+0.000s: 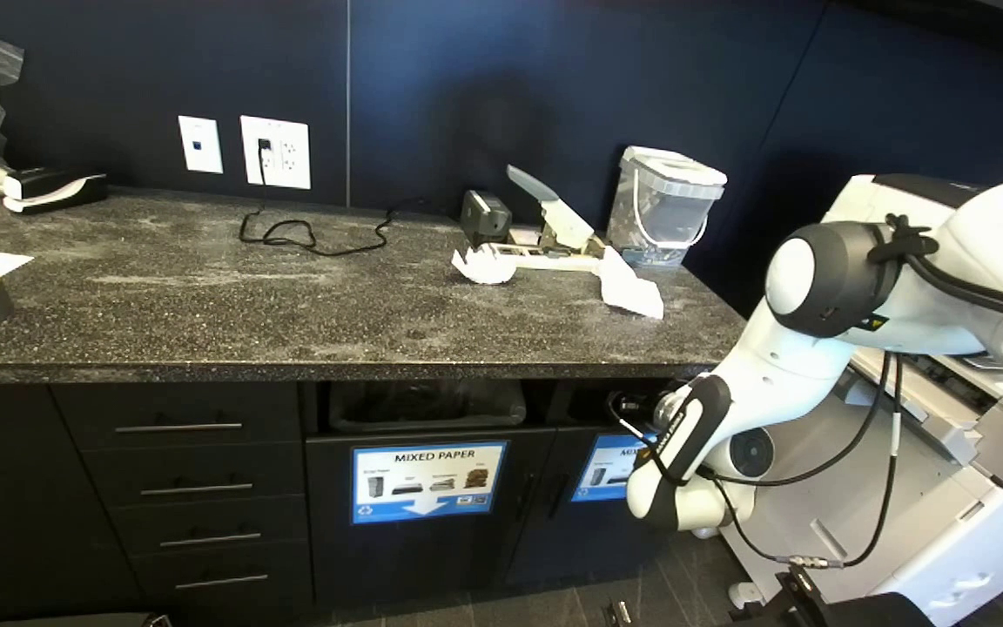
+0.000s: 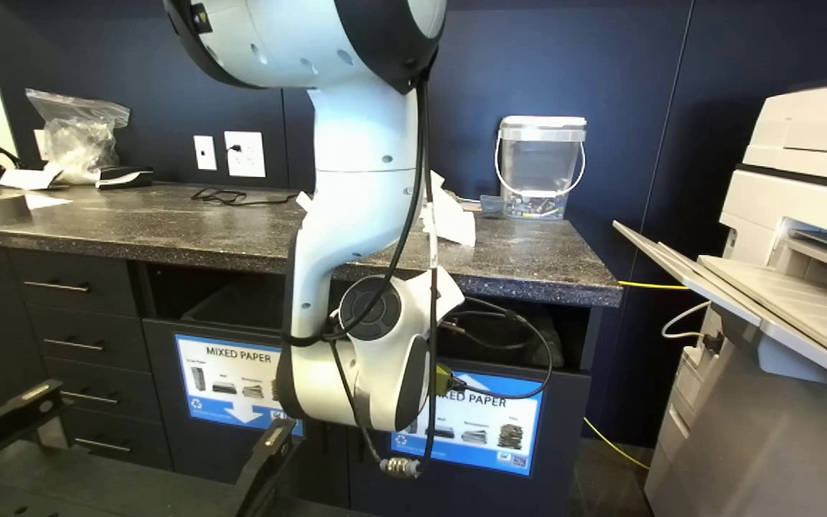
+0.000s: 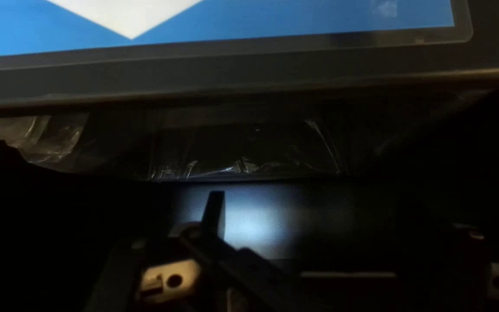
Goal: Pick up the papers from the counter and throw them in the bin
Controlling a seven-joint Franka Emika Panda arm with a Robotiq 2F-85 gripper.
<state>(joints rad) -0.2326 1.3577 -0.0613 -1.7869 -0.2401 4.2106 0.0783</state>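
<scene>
While the pincer (image 3: 336,206) stands spread, apparently empty, at the mouth of the bin (image 2: 482,431), papers (image 1: 635,291) lie on the bench (image 1: 292,305) above, so next reach is likely out, then up.

We read MIXED PAPER on a white-and-blue rectangular label (image 1: 430,483), with recycling sign (image 1: 365,512) and down arrow (image 1: 426,503), on a dark cabinet front (image 1: 419,562). On the blue-banded rectangular label (image 2: 474,427) of the dark slotted bin front (image 2: 471,494), we make out XED PAPER beneath a white arrowhead (image 2: 472,383). The white robot arm (image 1: 802,366) bears a yellow warning triangle (image 1: 878,323).
</scene>
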